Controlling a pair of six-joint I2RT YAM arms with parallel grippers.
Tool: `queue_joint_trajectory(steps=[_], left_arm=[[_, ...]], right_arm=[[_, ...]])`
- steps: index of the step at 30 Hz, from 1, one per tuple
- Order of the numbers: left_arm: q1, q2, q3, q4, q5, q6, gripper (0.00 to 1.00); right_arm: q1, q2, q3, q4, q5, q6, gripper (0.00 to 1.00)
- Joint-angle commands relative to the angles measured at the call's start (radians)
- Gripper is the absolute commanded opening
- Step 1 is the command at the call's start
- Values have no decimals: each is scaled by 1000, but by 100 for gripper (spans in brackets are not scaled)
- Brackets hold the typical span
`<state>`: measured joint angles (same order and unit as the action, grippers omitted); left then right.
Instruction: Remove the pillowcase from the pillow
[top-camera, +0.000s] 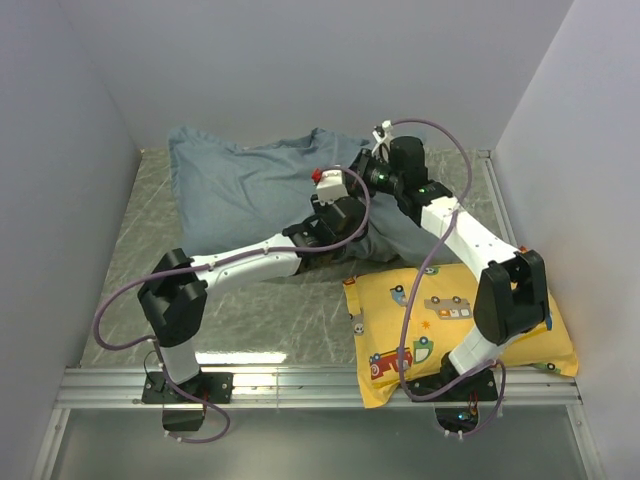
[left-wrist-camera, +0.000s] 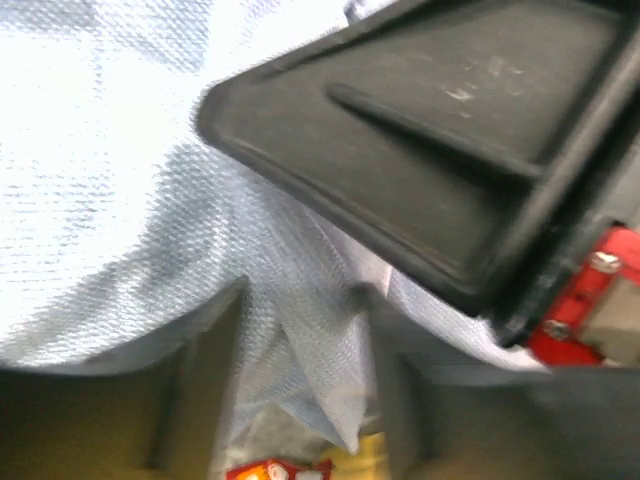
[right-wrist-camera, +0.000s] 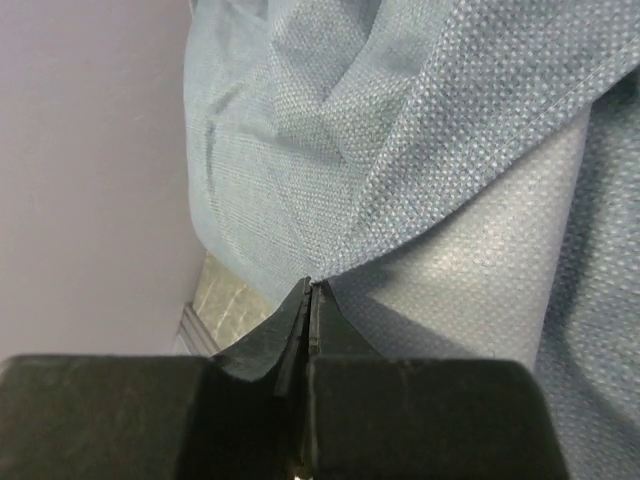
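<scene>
Your pillowcase (top-camera: 240, 190) is slumped across the back of the worktop (top-camera: 300, 320). It looks soft and floppy, so I'd grab hems. Left end effector (left-wrist-camera: 305, 380) sits apart around a loose fold; right end effector (right-wrist-camera: 310, 290) is pinched on its edge.

The pillowcase (top-camera: 240, 190) is a soft blue-grey cover lying crumpled across the far half of the worktop (top-camera: 300, 320). It is plump and rounded toward the far left corner, and flatter and creased where it trails to the right. Close up, its cloth shows a fine dotted weave and a stitched hem along one edge (a paler, smoother layer lies under that edge; what it is cannot be told). A fold at the hem comes to a point pinched between the closed tips of the right gripper (right-wrist-camera: 310, 288), with creases fanning out from there. The pillow is hidden inside the cover; only its bulk shows, in the swollen left part.
</scene>
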<state>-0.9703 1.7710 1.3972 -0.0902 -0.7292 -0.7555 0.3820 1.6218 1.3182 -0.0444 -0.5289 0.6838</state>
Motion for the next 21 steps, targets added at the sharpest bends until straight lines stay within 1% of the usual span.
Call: queue_joint_trajectory(steps=[1, 3, 4, 6, 7, 8, 9, 11, 12, 14, 15, 17, 21], left_arm=[[16, 2, 43, -23, -199, -65, 49], [18, -11, 30, 9, -205, -56, 35], [19, -10, 23, 12, -205, -47, 21], [33, -2, 32, -2, -203, -47, 10], [39, 4, 46, -35, -202, -62, 4], [45, 10, 49, -54, -203, -74, 1], [56, 5, 45, -55, -202, -83, 1], [65, -25, -6, -17, -191, -82, 0], [76, -37, -26, -5, -173, -84, 0], [85, -67, -66, 9, -151, -103, 1], [94, -74, -78, 17, -142, -110, 0], [97, -94, -112, 35, -115, -114, 1], [107, -107, -136, 63, -81, -117, 0]], right_arm=[[6, -82, 1, 38, -68, 0, 0], [5, -91, -5, 28, -65, -9, 0], [1, -97, -14, 29, -63, -12, 0], [-5, -108, -25, 32, -65, -15, 4], [-8, -111, -36, 29, -65, -20, 6], [-15, -114, -34, 22, -50, -33, 8], [-23, -123, -36, 6, -33, -44, 17], [-43, -137, -31, -60, 25, -94, 30], [-45, -154, -30, -87, 106, -114, 42], [-49, -172, -31, -149, 206, -168, 54], [-49, -187, -36, -164, 287, -179, 62], [-49, -198, -57, -175, 329, -200, 69], [-35, -169, -68, -178, 356, -224, 71]])
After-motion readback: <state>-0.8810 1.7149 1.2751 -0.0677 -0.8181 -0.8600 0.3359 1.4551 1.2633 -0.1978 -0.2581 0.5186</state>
